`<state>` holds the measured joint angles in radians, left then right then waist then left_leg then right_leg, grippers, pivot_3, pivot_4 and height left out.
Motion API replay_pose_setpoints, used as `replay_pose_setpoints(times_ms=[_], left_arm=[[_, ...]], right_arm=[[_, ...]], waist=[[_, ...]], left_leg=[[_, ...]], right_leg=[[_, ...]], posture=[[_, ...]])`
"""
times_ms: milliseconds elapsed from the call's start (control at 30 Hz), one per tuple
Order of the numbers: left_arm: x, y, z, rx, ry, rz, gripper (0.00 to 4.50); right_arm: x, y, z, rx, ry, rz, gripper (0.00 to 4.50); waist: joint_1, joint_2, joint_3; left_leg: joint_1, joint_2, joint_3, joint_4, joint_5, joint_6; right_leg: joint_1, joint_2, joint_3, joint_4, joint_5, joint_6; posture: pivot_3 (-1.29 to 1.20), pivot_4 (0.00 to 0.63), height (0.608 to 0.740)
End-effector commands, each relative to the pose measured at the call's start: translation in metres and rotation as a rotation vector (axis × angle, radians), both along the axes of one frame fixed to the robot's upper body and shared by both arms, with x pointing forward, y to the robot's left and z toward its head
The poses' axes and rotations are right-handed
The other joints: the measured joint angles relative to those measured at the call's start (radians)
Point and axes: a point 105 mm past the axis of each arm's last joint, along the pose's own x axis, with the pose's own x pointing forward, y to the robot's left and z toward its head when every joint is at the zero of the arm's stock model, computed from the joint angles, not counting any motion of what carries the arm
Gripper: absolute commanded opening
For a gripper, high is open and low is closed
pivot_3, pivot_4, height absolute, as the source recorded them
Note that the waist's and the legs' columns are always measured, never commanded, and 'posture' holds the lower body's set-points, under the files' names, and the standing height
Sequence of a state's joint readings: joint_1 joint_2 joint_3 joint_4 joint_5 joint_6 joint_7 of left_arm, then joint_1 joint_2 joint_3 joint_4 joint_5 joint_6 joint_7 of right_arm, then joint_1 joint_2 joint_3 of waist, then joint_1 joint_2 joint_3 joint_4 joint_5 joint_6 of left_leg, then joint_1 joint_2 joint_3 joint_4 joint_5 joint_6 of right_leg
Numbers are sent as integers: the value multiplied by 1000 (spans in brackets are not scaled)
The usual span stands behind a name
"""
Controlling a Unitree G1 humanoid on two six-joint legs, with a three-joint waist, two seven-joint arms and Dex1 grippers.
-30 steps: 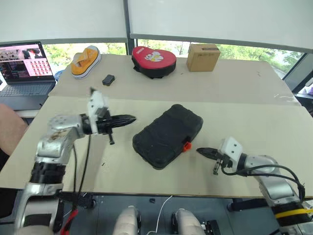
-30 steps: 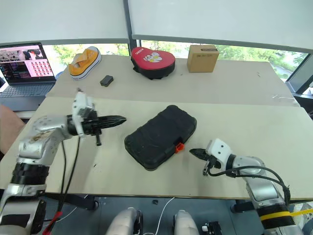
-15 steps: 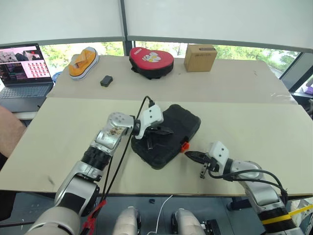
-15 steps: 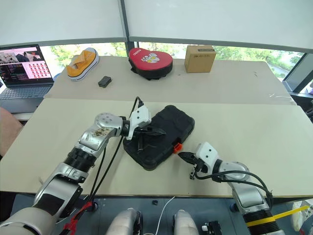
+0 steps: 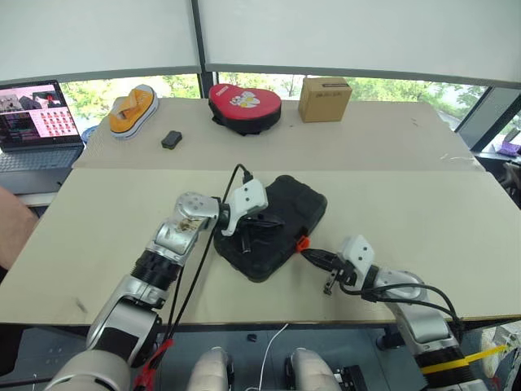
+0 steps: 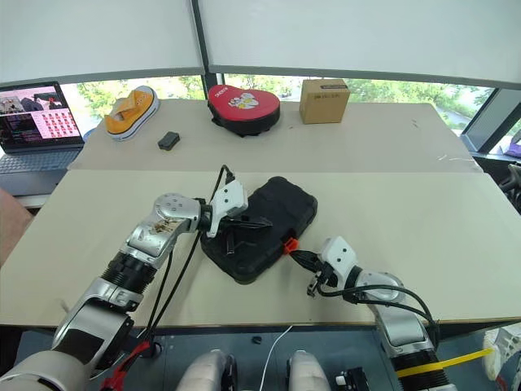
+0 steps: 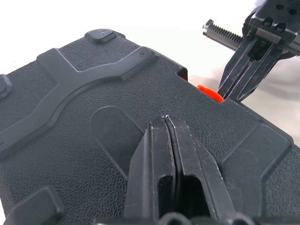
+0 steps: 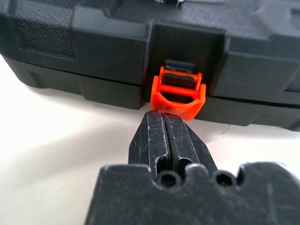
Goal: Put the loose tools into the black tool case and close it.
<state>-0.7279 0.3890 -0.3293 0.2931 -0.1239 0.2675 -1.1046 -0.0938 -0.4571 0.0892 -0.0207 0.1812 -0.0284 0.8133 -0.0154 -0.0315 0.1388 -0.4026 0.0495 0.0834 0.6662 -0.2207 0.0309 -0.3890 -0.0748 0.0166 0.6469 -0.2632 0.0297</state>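
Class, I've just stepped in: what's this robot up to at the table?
It is finishing with the black tool case, which lies lid-up shut on the table. The left pincer, shut, rests over the lid. The right pincer, also shut, has its tips at the orange latch, which seems not yet snapped flat. No loose tools are visible on the table, so likely only latching remains.

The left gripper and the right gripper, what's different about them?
The left gripper is over the lid of the black tool case, while the right gripper is low beside the case, at its orange latch. The left gripper points across the lid; the right gripper points at the case's front edge. Both have their black fingers shut, and neither holds anything.
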Motion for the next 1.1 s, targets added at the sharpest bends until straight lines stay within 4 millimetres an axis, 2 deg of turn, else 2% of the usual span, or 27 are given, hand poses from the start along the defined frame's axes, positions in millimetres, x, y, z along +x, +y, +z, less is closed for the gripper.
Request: replay_pose_setpoints(times_ms=[33,233,533,700,833,933,1100], left_arm=[[-6,16,-51,128,167,64,61],[-7,15,-55,138,181,55,61],[-8,14,-56,135,187,57,61],[-7,14,-56,134,185,59,61],[-4,13,-54,134,175,60,61],[-3,12,-53,133,169,62,61],[-1,13,-52,135,164,67,61]], right_arm=[[5,7,39,102,-168,18,0],[5,9,36,104,-162,25,0],[4,0,45,184,-157,-24,0],[-4,-11,3,25,58,-56,0],[0,-7,-5,3,92,-68,0],[0,-4,-1,12,78,-61,0],[1,-13,-8,-31,100,-89,0]], waist=[[-1,0,0],[-1,0,0],[-2,0,0],[7,1,-5],[6,3,-6],[6,3,-6],[7,2,-6]], left_leg=[[0,0,0,0,0,0],[1,0,0,0,0,0],[1,0,0,0,0,0],[1,0,1,-2,0,0],[2,0,1,-2,0,0],[2,0,1,-2,0,0],[1,0,0,-2,0,0]], right_leg=[[0,0,0,0,0,0],[0,0,1,0,0,0],[0,0,1,0,0,0],[1,-1,1,-1,0,0],[1,-2,1,-2,0,0],[1,-1,1,-2,-1,-1],[1,-1,1,-3,-1,0]], posture=[[0,150,740],[0,150,740],[0,150,740],[0,150,740],[0,150,740],[0,150,740],[0,150,740]])
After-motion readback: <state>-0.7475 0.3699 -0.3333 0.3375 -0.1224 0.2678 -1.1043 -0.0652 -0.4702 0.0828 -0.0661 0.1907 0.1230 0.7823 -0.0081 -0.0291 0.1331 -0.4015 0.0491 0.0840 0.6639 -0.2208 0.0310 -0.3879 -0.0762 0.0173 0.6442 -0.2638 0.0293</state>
